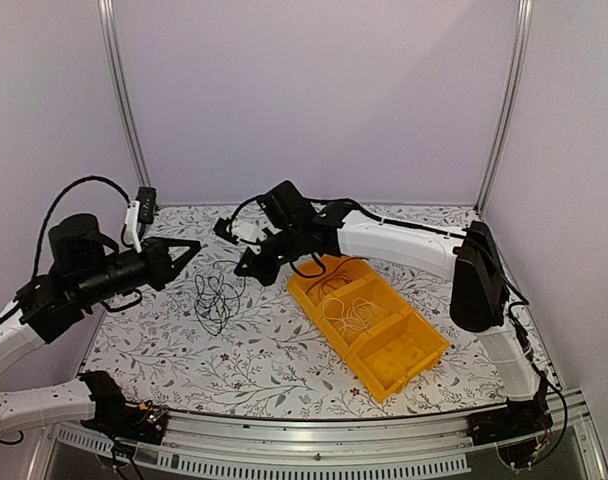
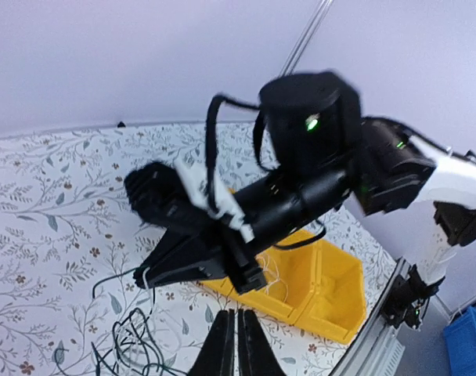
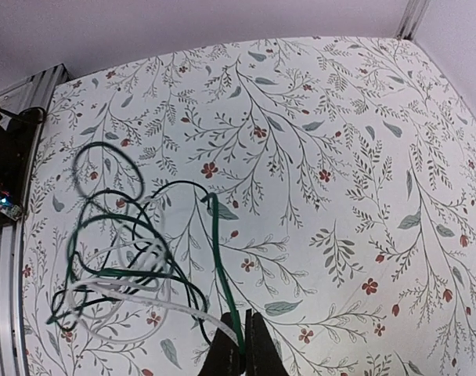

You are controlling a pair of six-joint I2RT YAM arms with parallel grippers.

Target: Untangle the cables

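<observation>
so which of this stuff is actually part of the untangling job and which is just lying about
Part of the job:
- tangle of thin dark and white cables
- right gripper, shut on strands of it
- thin white cable coiled in the yellow plastic three-compartment bin

Just there:
- the bin itself
- floral-patterned table cover
- left gripper, shut, clear of the tangle

Floral print all over the tablecloth (image 1: 284, 350): white ground, grey-green leafy sprigs, little red blossoms. Above it, the cables (image 3: 144, 258). Close up from the right wrist they read dark green and white, and from overhead the heap looks black. Bright yellow bin (image 1: 416, 368), pale whitish strands (image 1: 349, 312) coiled inside. Walls (image 1: 314, 90) a soft lilac. The left arm (image 1: 104, 272) and right arm (image 1: 394, 240) mix black joints with white shells, and green lights (image 2: 311, 123) glow on the right one. A blue crate (image 2: 466, 345) sits at the corner.
</observation>
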